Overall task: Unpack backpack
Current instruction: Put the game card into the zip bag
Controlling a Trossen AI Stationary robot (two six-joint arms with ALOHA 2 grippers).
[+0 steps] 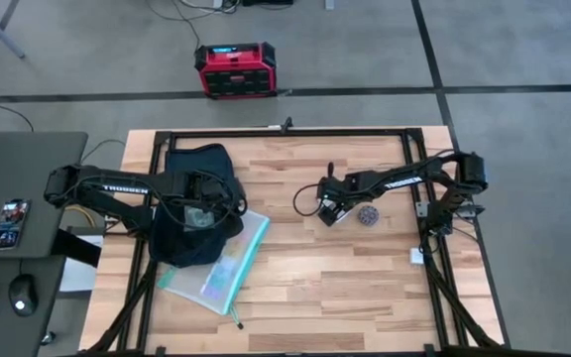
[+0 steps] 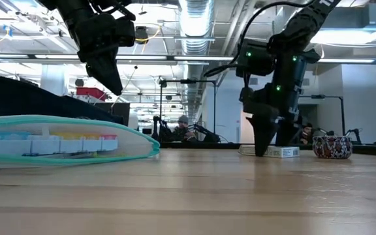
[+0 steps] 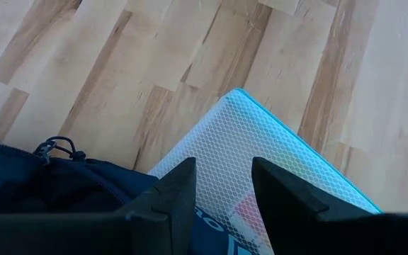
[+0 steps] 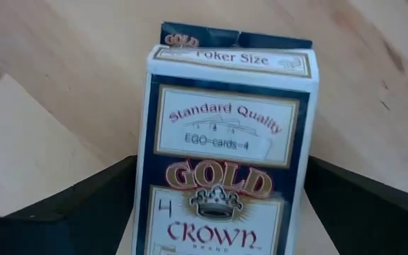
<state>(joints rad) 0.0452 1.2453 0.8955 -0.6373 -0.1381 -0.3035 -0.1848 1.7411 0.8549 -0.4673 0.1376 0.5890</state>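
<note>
both sets of jaws stand apart and hold nothing: the left gripper hangs narrowly parted above the backpack, while the right gripper is spread wide around a card box lying on the table, fingers beside it, not clamped. the backpack lies on the table's left side, soft and floppy, likely to sag and fold when lifted, so a pinch on the fabric rim by the zipper opening seems best. a clear mesh pouch with teal edging lies partly under its lower corner and could drag along. a small patterned bowl sits just beside the right gripper.
</note>
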